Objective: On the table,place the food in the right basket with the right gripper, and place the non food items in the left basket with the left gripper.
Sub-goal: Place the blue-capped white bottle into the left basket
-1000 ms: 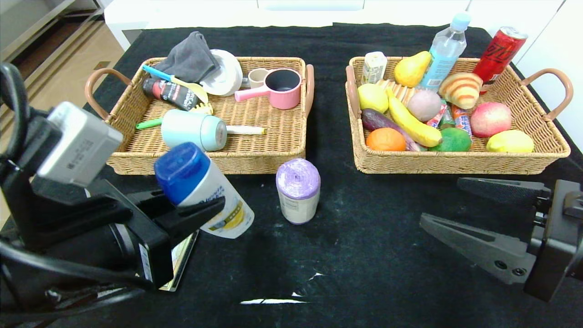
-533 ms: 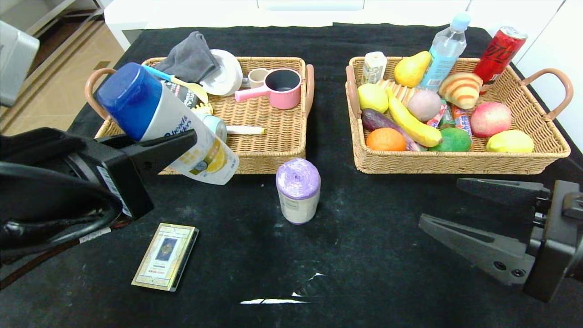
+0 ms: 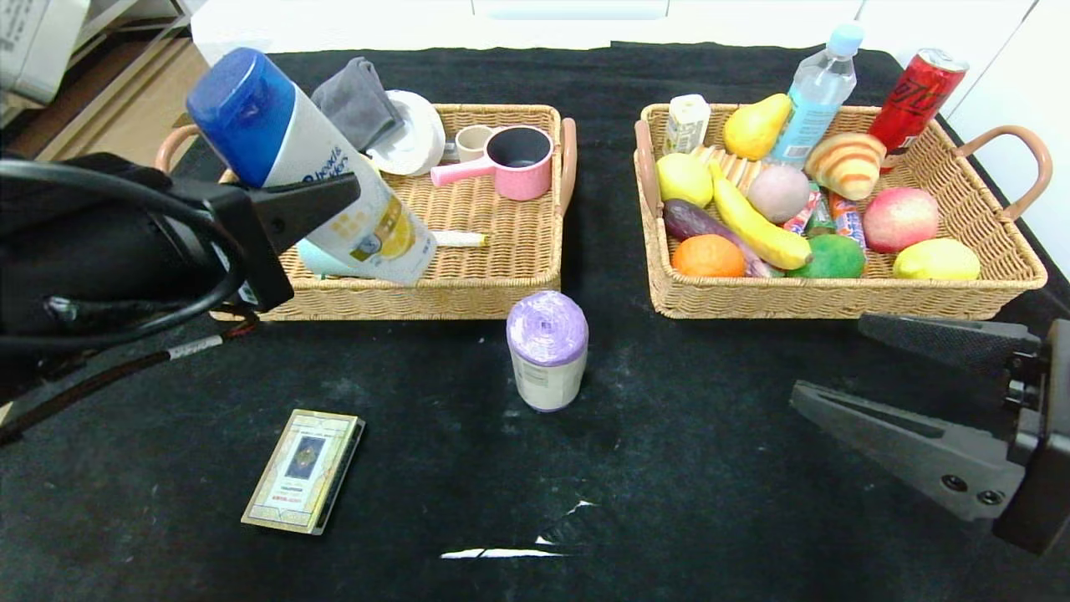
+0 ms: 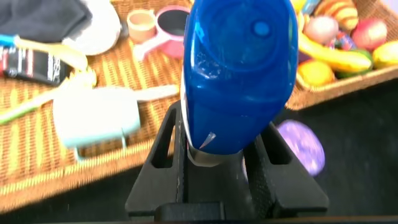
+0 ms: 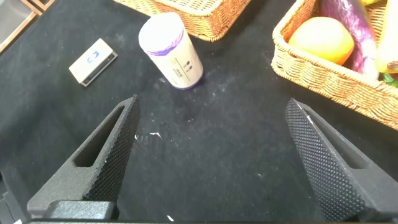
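A white bottle with a blue cap (image 3: 376, 234) hangs tilted over the front left part of the left basket (image 3: 501, 280), with my left gripper (image 3: 338, 196) shut on its body. In the left wrist view the blue cap (image 4: 239, 68) fills the space between the fingers (image 4: 168, 149). The right basket (image 3: 836, 301) holds fruit, such as a banana (image 3: 756, 230) and an orange (image 3: 707, 256). My right gripper (image 3: 830, 358) stands open and empty low over the table's front right, in front of that basket. A purple roll (image 3: 547, 351) stands upright on the black cloth between the baskets.
A flat gold card box (image 3: 303, 470) lies on the cloth at the front left. The left basket holds a pale blue cup (image 4: 96, 115), a pink pan (image 3: 518, 163), a grey cloth and a white plate. A water bottle (image 3: 815, 92) and a red can (image 3: 915, 96) stand at the right basket's back.
My left gripper has lifted the bottle from near the card box and carried it away from me, over the left basket's front. The right gripper shifted slightly.
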